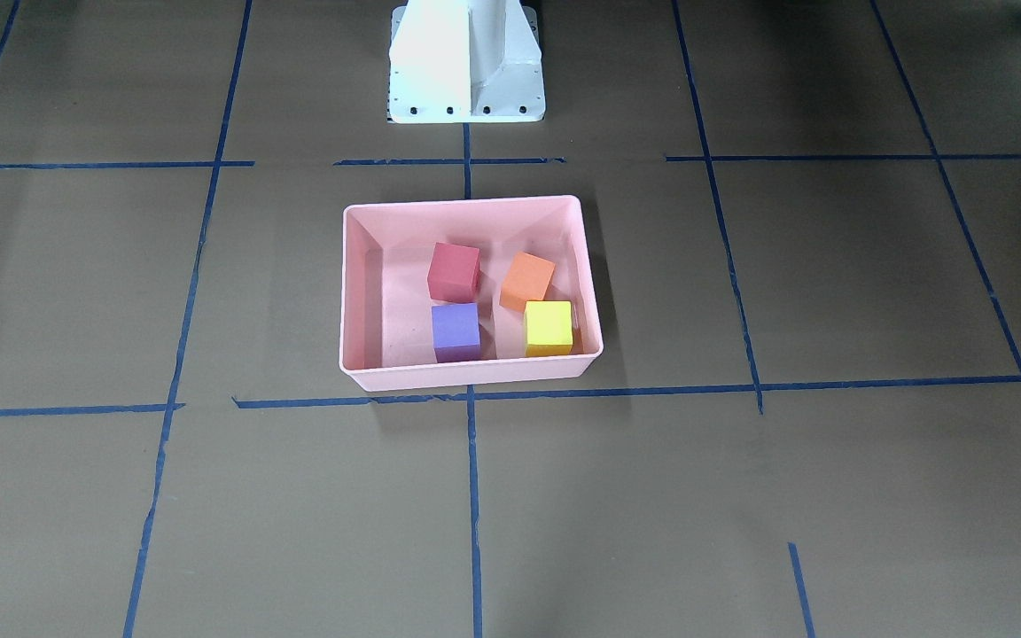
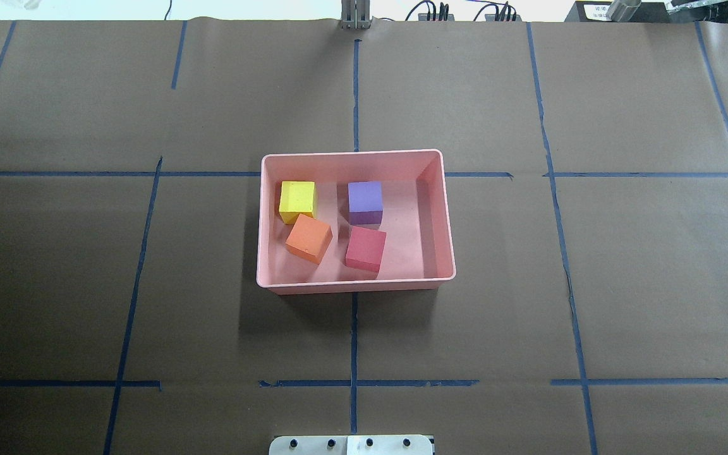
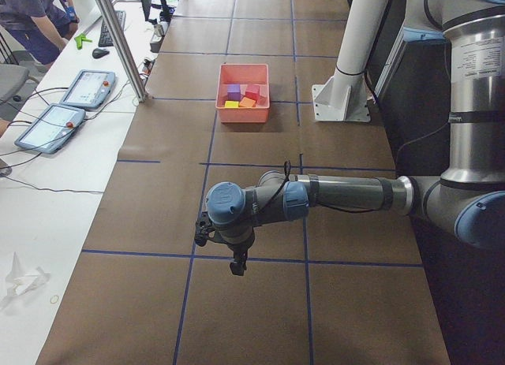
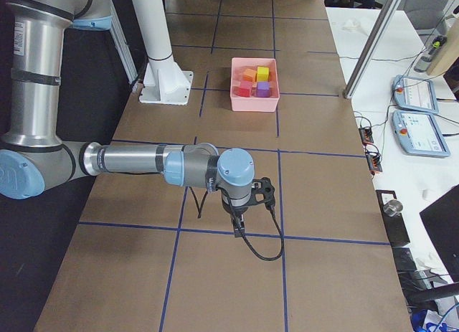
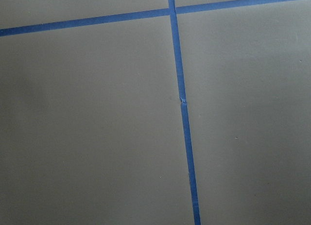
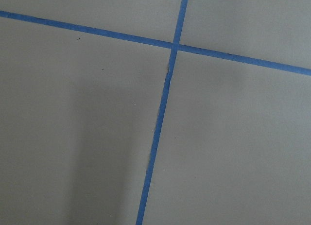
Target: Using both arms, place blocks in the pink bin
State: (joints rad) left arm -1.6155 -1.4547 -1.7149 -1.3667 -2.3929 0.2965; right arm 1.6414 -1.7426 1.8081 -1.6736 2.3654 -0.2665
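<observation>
The pink bin (image 2: 354,285) stands at the table's middle and also shows in the front view (image 1: 466,379). Inside it lie the red block (image 2: 366,248), the purple block (image 2: 365,199), the orange block (image 2: 309,238) and the yellow block (image 2: 297,199). The orange block touches the yellow one. My left gripper (image 3: 237,262) hangs well above the paper far from the bin, seen only in the exterior left view. My right gripper (image 4: 239,228) does the same at the other end, seen only in the exterior right view. I cannot tell whether either is open or shut. Both wrist views show only paper and tape.
The white pedestal base (image 1: 466,62) stands just behind the bin. Blue tape lines (image 2: 354,341) grid the brown paper. Beyond the table's far edge are tablets (image 3: 83,89), a metal post (image 3: 118,42) and a person (image 3: 31,18).
</observation>
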